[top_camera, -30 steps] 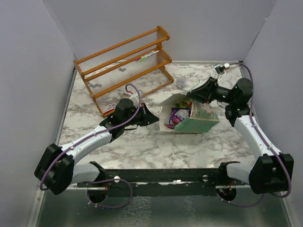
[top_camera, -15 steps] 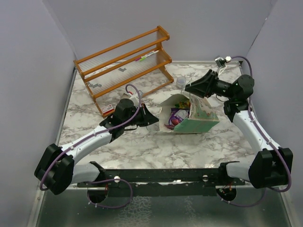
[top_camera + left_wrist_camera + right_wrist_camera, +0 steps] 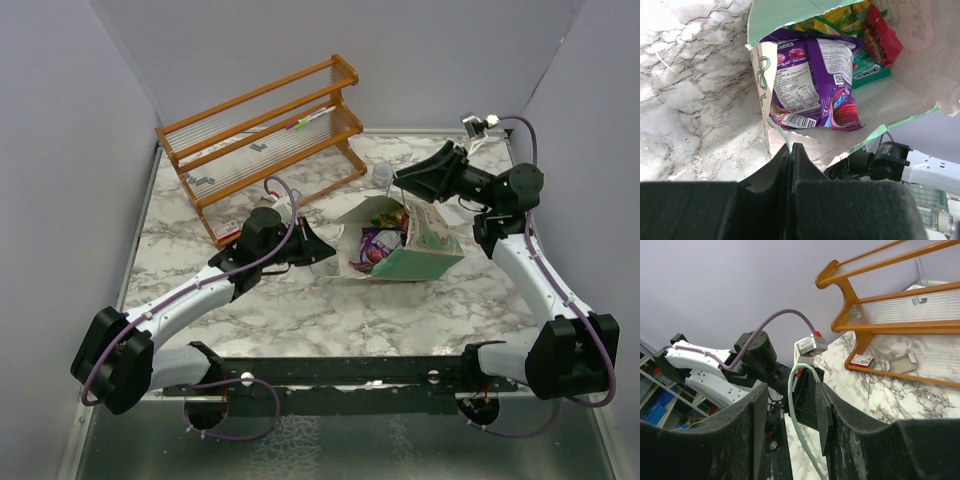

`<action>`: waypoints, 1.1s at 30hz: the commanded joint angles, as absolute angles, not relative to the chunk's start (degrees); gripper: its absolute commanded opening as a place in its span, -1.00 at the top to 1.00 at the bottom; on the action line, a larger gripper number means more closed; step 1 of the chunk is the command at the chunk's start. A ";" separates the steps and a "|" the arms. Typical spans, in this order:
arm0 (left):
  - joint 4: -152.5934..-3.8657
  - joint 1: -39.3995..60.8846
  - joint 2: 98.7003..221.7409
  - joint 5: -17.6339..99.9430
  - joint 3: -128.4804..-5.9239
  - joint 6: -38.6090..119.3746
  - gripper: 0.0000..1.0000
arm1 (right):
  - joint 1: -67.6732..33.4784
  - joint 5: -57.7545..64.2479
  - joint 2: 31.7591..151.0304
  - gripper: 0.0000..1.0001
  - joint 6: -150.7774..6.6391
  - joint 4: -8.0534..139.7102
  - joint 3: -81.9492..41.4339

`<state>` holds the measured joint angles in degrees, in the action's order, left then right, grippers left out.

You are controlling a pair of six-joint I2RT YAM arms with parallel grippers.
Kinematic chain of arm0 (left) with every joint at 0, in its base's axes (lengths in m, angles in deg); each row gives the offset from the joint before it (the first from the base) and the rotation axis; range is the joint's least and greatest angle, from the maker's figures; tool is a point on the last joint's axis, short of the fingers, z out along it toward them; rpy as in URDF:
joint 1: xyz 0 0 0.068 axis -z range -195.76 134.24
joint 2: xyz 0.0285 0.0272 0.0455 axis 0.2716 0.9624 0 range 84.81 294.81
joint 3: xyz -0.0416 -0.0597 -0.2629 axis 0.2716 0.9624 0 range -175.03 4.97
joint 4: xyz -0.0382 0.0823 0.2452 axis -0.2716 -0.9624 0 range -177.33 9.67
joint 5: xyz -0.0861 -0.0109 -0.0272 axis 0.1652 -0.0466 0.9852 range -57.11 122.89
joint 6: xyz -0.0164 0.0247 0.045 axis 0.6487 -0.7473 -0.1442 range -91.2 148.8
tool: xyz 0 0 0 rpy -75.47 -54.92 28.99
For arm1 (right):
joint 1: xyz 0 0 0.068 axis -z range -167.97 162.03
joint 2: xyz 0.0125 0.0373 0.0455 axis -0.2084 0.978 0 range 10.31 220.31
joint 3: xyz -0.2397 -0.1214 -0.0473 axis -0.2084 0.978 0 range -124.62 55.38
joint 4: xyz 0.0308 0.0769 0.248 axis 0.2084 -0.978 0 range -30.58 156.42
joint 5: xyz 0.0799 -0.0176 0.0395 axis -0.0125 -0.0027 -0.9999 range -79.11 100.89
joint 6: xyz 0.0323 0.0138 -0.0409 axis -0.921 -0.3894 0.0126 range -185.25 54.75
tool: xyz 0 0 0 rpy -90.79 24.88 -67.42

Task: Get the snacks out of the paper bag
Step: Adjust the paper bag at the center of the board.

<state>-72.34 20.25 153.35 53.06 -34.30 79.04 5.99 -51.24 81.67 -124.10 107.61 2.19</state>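
The mint-green paper bag (image 3: 425,258) lies on its side mid-table, its mouth facing left. In the left wrist view several snacks show inside it: a purple packet (image 3: 812,75), a red one (image 3: 883,35), a teal one (image 3: 869,69) and a green-yellow one (image 3: 839,17). My left gripper (image 3: 328,250) is shut on one of the bag's string handles, its pads pressed together at the paper edge. My right gripper (image 3: 402,186) hovers just above the bag's upper side with its jaws open. The bag's other thin string handle (image 3: 799,405) loops up loosely between them.
An orange wooden rack (image 3: 265,135) stands at the back left with small white tags on its shelves. A small red-and-white box (image 3: 861,360) lies by its foot. A small grey cup (image 3: 382,174) sits behind the bag. Grey walls enclose the marble table (image 3: 300,310).
The right gripper has opened wider and drawn up, away from the bag's top. The left gripper and the bag have stayed put.
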 commanded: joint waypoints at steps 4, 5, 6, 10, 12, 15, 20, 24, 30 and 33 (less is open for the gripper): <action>-70.60 20.18 150.22 54.06 -38.22 78.40 1.00 | 5.35 -53.99 79.32 0.13 -117.74 102.14 4.75; -70.79 20.19 150.12 54.04 -38.33 78.33 1.00 | 5.35 -53.75 78.49 0.12 -115.13 98.72 4.59; -70.99 20.19 150.12 54.08 -38.48 78.10 1.00 | 5.35 -53.07 77.57 0.11 -111.81 94.00 3.97; -71.43 20.12 150.11 54.06 -38.65 77.63 1.00 | 5.35 -48.46 74.40 0.07 -99.33 76.50 1.48; -71.45 20.12 150.20 54.01 -38.63 77.63 1.00 | 5.35 -47.17 73.34 0.07 -95.35 71.62 0.40; -71.23 20.15 150.36 54.17 -38.64 77.58 1.00 | 5.35 -45.96 73.15 0.09 -90.86 66.18 -1.45; -71.37 20.14 150.40 54.24 -38.78 77.35 1.00 | 5.35 -40.07 72.44 -0.24 -86.93 57.70 -5.58; -71.37 20.11 150.21 54.18 -38.55 77.28 1.00 | 5.35 -26.59 69.63 -0.69 -84.77 51.51 -7.68; -71.37 20.18 150.36 54.44 -38.69 77.06 1.00 | 5.36 -27.40 69.02 -0.76 -82.95 47.41 -8.87; -71.50 20.17 150.54 54.52 -38.80 76.90 1.00 | 5.35 -31.83 69.77 -0.56 -82.84 47.14 -9.05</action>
<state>-73.39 20.25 152.08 53.08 -36.53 77.88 5.59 -29.86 68.90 -84.67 51.13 -7.78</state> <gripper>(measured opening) 0.019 0.850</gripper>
